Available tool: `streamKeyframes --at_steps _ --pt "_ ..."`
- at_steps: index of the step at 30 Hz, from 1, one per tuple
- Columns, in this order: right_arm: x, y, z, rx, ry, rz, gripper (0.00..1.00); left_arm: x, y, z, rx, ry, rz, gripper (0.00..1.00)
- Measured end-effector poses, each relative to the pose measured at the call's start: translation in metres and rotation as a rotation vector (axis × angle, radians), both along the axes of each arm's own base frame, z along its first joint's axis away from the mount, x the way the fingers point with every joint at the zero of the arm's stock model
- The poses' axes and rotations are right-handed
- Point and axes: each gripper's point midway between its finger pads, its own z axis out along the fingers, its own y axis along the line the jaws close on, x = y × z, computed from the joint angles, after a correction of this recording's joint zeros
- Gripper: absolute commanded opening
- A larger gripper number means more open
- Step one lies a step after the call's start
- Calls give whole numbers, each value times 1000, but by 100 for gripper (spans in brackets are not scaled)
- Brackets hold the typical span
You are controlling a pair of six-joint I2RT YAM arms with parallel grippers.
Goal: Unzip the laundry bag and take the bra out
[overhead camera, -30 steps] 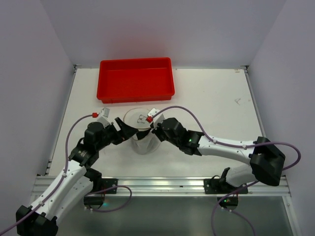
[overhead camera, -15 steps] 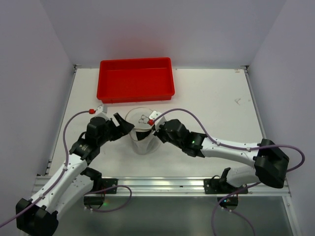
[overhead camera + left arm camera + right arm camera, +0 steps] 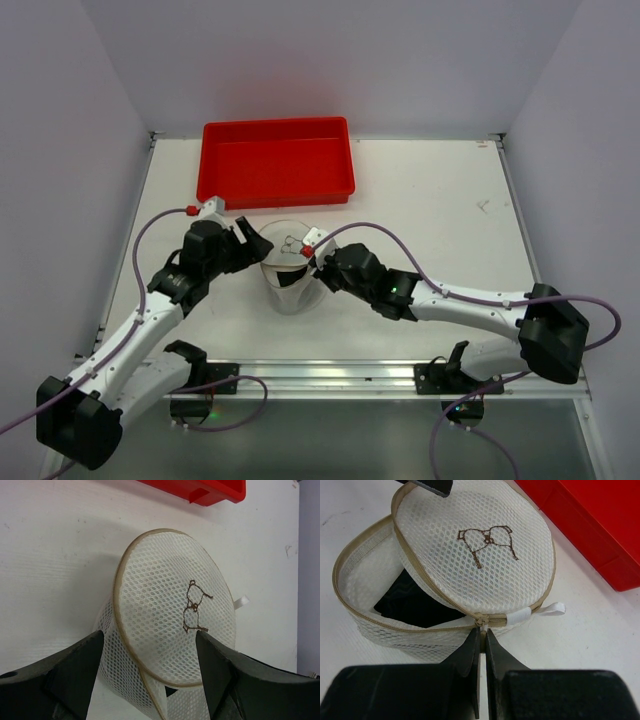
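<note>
The bag sits mid-table, just in front of the red tray, between both claws. We read the step as unzipping, partway done: the zip gapes along one side, the lid is lifted there, and the black bra shows inside. The bag is white mesh with tan zip tape and a brown stitched mark on the lid; soft, likely to sag. The right claw is nearly closed, pinched on the zip pull. The left claw is wide open, straddling the bag, gripping nothing; contact unclear. Next, we judge: run the pull further round while the left steadies, then reach in.
</note>
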Motion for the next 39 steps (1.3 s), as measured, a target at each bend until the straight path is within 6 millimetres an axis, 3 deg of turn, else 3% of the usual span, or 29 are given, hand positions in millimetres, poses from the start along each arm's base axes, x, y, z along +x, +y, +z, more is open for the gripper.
streamKeyframes --at_steps 6,11,15,18,21,25,28,31,33,39 --pt "-1 0 1 3 1 3 4 0 0 -2 2 5 0 73" --pt "-1 1 3 9 -1 5 4 2 -1 -4 3 10 0 57" --pt "-1 0 3 9 0 5 4 5 -3 -5 1 12 -6 51" --pt "-1 0 3 9 0 5 5 7 -4 -6 0 11 -7 43" --pt "-1 0 3 9 1 5 5 8 -5 -8 1 12 -9 28" --pt "-1 0 3 9 3 3 6 10 -7 -5 -6 0 -14 0" --pt "-1 0 2 10 5 2 8 11 -7 -2 -11 -11 -20 0" --pt "-2 0 1 10 11 -1 15 12 -9 2 -23 -27 -27 0" --pt "-3 1 1 15 19 3 26 11 -12 7 -38 -42 -41 0" --pt "-6 2 1 33 41 2 48 8 -20 34 -94 -121 -83 0"
